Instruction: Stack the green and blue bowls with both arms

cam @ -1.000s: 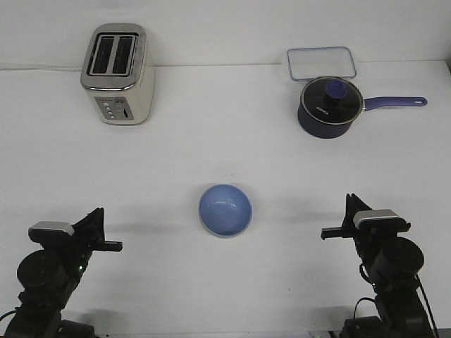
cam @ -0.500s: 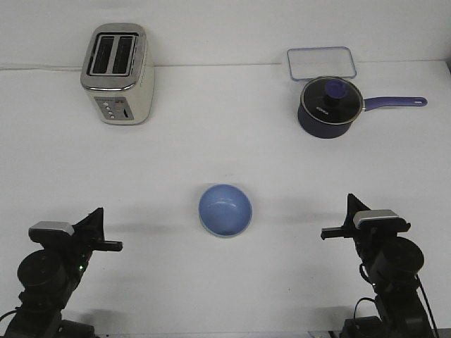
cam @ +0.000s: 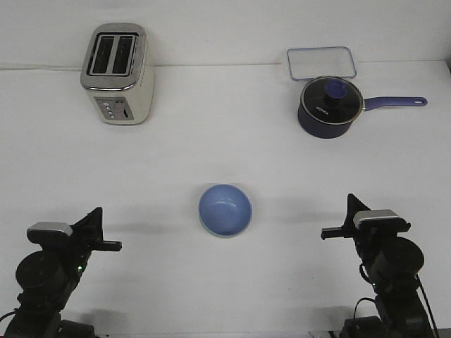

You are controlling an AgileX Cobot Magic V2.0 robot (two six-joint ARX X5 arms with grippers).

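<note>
The periwinkle blue bowl (cam: 225, 209) stands upright at the middle of the table. A thin pale green rim shows under its front edge, so it appears to sit inside the green bowl (cam: 224, 234), which is otherwise hidden. My left gripper (cam: 94, 224) is raised above the table at the near left, well apart from the bowls and holding nothing. My right gripper (cam: 350, 213) is raised above the table at the near right, also apart and empty. Both are held nearly level, with their fingers shut.
A silver and cream toaster (cam: 118, 73) stands at the far left. A dark navy saucepan (cam: 330, 107) with a purple handle stands at the far right, with a clear rectangular container lid (cam: 321, 63) behind it. The white table (cam: 225, 148) ends at the back wall.
My left arm has barely moved. The bowls and the right arm have not moved.
</note>
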